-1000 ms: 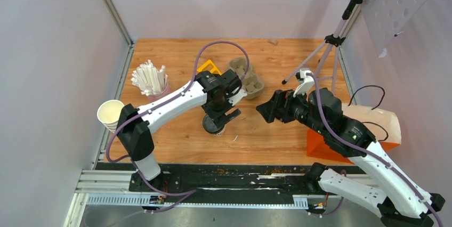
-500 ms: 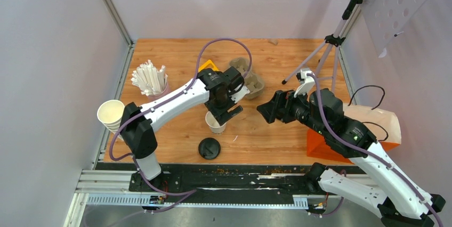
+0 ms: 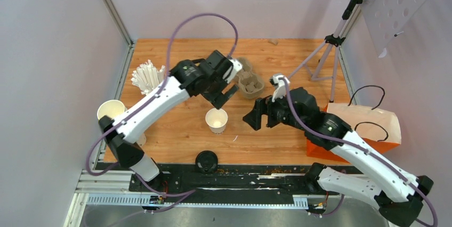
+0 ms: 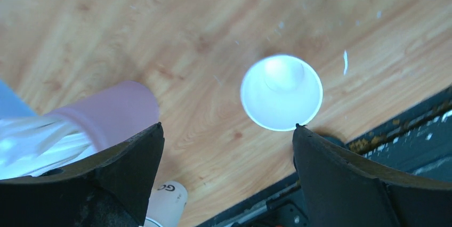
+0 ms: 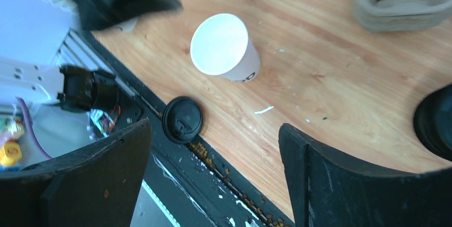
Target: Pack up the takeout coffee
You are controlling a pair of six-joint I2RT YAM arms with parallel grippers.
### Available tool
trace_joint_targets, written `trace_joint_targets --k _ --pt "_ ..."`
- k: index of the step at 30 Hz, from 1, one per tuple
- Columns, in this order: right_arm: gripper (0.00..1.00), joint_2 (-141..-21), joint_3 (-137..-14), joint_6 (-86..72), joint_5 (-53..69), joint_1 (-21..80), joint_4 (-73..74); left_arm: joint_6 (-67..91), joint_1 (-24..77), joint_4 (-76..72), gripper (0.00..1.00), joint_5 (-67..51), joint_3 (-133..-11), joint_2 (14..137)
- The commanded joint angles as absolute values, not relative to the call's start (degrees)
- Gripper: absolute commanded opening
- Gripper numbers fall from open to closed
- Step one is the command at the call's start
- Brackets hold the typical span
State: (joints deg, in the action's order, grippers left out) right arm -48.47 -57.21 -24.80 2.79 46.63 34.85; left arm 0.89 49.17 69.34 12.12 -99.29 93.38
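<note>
Since the white cup [image 3: 216, 121] stands upright and lidless on the table [image 3: 277, 56], midway across and toward the near edge, with its black lid [image 3: 207, 161] lying apart from it, nearer, by the black rail [image 3: 256, 176], the step in hand looks like uncapping rather than packing.

The left gripper [image 4: 226, 131] hovers above the cup and a little to its far side, jaws spread wide and empty. The right gripper [image 5: 213, 126], to the cup's right, faces cup and lid, also spread wide and holding nothing.

Next, one gripper probably has to take the stack of white cups by the straws.

Only one lone cup, a stack of cups and one lid show. The left wrist hides part of the pulp carrier [image 3: 250, 83], far of the cup. The cup's print is unreadable, and I cannot tell whether the lid rests on wood or rail.
</note>
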Motion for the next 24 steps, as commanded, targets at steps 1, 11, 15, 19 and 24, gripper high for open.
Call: trace_joint_targets --k 1,11,15,19,24 --pt "0.87 -54.0 -56.7 -22.0 4.5 51.9 29.2 4.8 48.1 66.1 0.99 22.6 -107.0 82.4" --pt "0.68 -74.9 -59.5 -14.3 1.2 67.6 25.1 7.5 48.1 59.5 1.0 25.4 -102.4 64.4" --pt "0.64 -83.2 -61.8 -3.9 1.9 73.5 24.4 7.7 48.1 58.7 1.0 26.2 -100.8 59.9" --pt "0.63 -89.4 -59.9 8.2 9.1 77.9 19.7 8.3 48.1 58.2 1.0 27.2 -99.5 56.5" --pt "0.59 -89.6 -54.5 20.9 12.6 80.2 13.5 8.3 48.1 58.1 1.0 27.0 -97.0 53.1"
